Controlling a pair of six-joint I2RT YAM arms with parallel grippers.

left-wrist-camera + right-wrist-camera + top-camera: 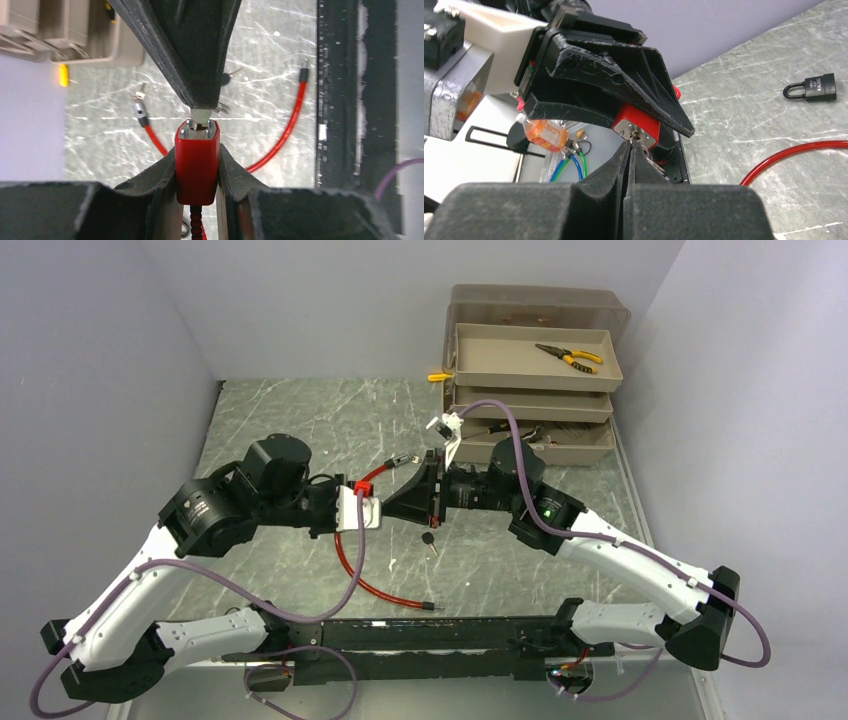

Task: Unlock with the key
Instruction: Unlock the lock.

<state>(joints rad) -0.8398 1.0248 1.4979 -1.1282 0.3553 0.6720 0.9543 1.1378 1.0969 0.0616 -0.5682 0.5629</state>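
The lock is a red cable lock body (196, 160). My left gripper (196, 162) is shut on its sides and holds it above the table, keyhole face towards the right arm. A separate red cable (350, 565) lies on the table, both ends loose. My right gripper (630, 150) is shut on the key (633, 138), of which only a sliver of metal shows. The key's tip sits at the keyhole in the lock face (638, 131). From above, the two grippers (358, 502) (425, 498) meet head-on at mid-table.
A black-headed spare key (429, 540) lies or hangs just below the right gripper. A small black padlock (816, 89) lies on the marbled table. Stacked beige trays (535, 390) with pliers (570, 357) stand at the back right. Grey walls enclose the table.
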